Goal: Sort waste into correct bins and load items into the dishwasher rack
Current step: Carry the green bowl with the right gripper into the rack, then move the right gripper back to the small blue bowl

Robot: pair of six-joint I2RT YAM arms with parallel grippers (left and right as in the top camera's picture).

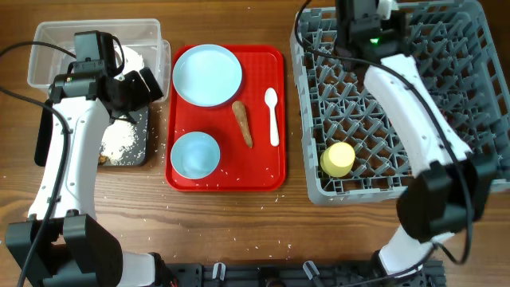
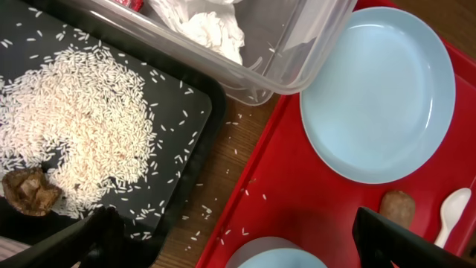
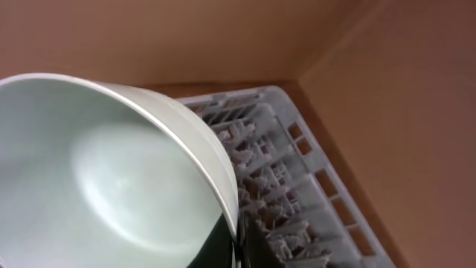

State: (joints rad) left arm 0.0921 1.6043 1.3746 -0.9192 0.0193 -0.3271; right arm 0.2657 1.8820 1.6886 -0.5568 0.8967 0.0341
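Observation:
My left gripper (image 1: 140,83) (image 2: 238,242) is open and empty, above the gap between the black tray (image 2: 186,104) and the red tray (image 2: 312,186). The black tray holds white rice crumbs (image 2: 74,126) and a brown lump (image 2: 31,192). The clear tub (image 2: 312,45) holds a white tissue (image 2: 208,30) and a red wrapper (image 2: 126,4). On the red tray lie the plate (image 1: 207,74), a bowl (image 1: 194,155), the brown stick (image 1: 242,123) and the spoon (image 1: 272,115). My right gripper (image 3: 238,249) is shut on a mint bowl (image 3: 111,171) over the rack's (image 3: 282,171) far part. A yellow cup (image 1: 338,159) lies in the rack (image 1: 478,96).
Loose rice grains lie scattered on the wood between the black tray and the red tray, and on the red tray (image 1: 263,171). The clear tub (image 1: 48,48) stands at the back left, and the black tray (image 1: 143,119) in front of it. A brown wall stands behind the rack.

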